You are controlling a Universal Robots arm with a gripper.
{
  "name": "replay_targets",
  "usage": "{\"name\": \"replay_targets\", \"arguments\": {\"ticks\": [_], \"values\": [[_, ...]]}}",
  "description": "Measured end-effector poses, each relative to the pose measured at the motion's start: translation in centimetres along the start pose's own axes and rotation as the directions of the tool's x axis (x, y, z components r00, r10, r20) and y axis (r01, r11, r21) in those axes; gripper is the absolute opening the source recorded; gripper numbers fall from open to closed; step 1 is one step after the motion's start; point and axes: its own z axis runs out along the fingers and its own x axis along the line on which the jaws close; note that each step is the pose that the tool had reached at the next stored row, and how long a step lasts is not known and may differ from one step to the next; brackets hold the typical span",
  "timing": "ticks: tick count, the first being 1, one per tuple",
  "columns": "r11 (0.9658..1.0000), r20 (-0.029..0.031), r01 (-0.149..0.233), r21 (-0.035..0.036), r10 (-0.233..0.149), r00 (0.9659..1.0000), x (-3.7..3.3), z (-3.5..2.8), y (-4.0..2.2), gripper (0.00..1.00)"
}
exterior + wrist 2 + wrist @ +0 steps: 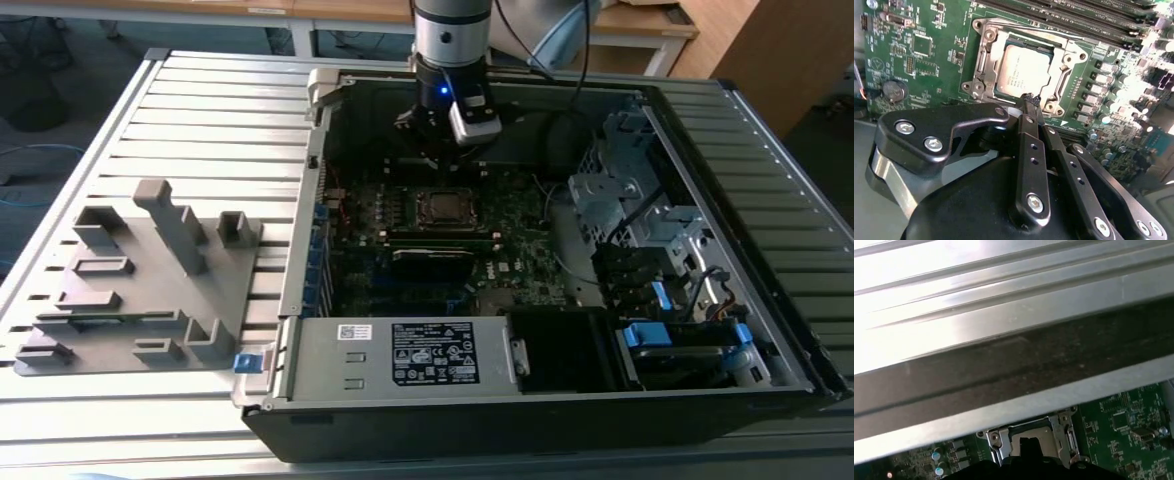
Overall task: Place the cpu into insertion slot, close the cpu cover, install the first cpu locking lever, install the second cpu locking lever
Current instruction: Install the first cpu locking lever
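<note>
Second wrist view: gripper (1030,100) clenched on nothing visible at cpu cover (985,55) edge beside seated cpu (1021,70), liable to skid off, gouging motherboard (919,45).

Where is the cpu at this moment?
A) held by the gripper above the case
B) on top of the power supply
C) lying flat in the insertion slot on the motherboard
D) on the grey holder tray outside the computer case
C: in the second wrist view the cpu lies flat, grey top up, within the insertion slot, and the gripper is close by its edge.
</note>
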Motion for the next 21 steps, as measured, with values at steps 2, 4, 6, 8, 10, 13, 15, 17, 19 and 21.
{"name": "replay_targets", "arguments": {"ticks": [2,4,6,8,10,13,15,17,19,21], "values": [[1.0,-0.0016,0.008,-0.0003,-0.008,1.0,0.0,0.0,0.0,0.11],[0.9998,-0.0061,0.01,-0.0172,-0.01,0.9999,0.0,0.0,-0.01,0.11],[0.9996,-0.0087,0.012,-0.0275,-0.012,0.9999,0.0,0.0,-0.02,0.11],[0.999,-0.0122,0.012,-0.0422,-0.012,0.9998,-0.01,0.0,-0.04,0.11],[0.9978,-0.0177,0.012,-0.0655,-0.013,0.9998,-0.02,0.01,-0.05,0.11],[0.9961,-0.023,0.011,-0.0879,-0.013,0.9996,-0.01,0.01,-0.06,0.11],[0.996,-0.0231,0.011,-0.0882,-0.013,0.9996,-0.01,0.01,-0.06,0.11],[0.996,-0.0232,0.011,-0.0881,-0.014,0.9996,-0.09,0.01,-0.05,0.11],[0.996,-0.0233,0.012,-0.0882,-0.014,0.9996,-0.41,0.03,0.04,0.11],[0.996,-0.0231,0.015,-0.0884,-0.017,0.9996,-0.68,0.06,0.1,0.11]]}}
